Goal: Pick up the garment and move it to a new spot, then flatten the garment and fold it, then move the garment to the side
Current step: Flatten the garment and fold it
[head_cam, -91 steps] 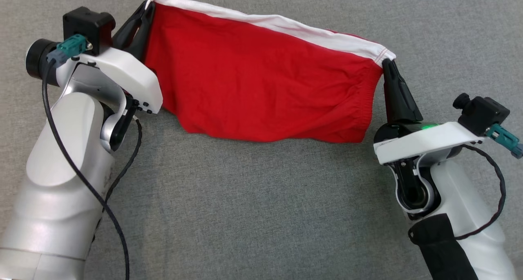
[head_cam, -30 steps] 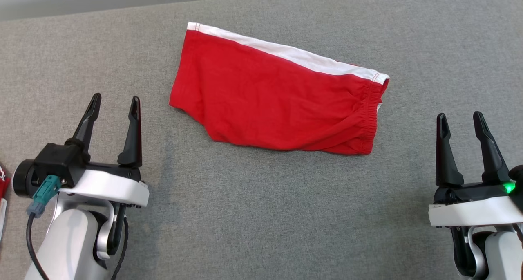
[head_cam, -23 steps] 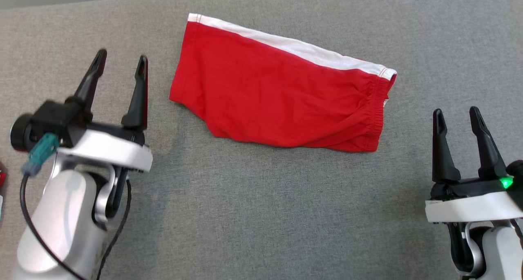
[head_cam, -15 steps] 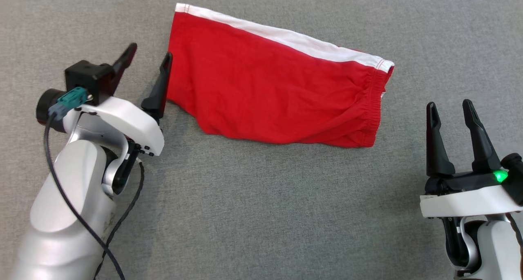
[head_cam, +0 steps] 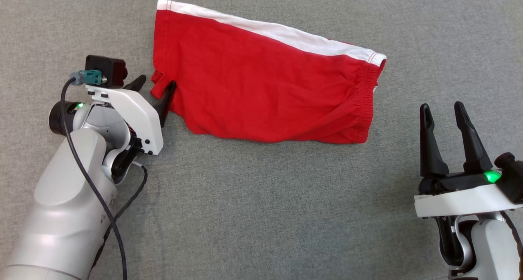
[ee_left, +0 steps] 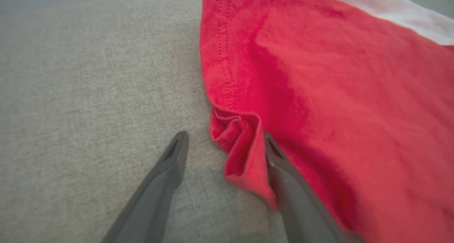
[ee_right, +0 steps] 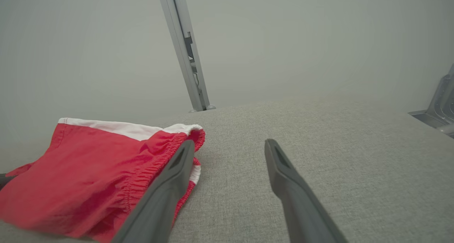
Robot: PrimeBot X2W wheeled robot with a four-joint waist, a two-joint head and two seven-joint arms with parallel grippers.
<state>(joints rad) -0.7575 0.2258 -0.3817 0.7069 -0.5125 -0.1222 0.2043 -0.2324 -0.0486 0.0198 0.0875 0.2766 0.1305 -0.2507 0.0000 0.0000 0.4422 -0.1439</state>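
The red garment [head_cam: 265,79] lies in the upper middle. The left gripper [head_cam: 156,82], wide open, has its bunched left edge between the fingers. The right gripper [head_cam: 441,105], wide open, sits lower right, well apart. The big grey table [head_cam: 261,206] spreads out below.

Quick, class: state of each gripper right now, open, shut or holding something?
Left gripper: open, astride a bunched corner of the red garment, gripping nothing.
Right gripper: open, empty, off the garment.
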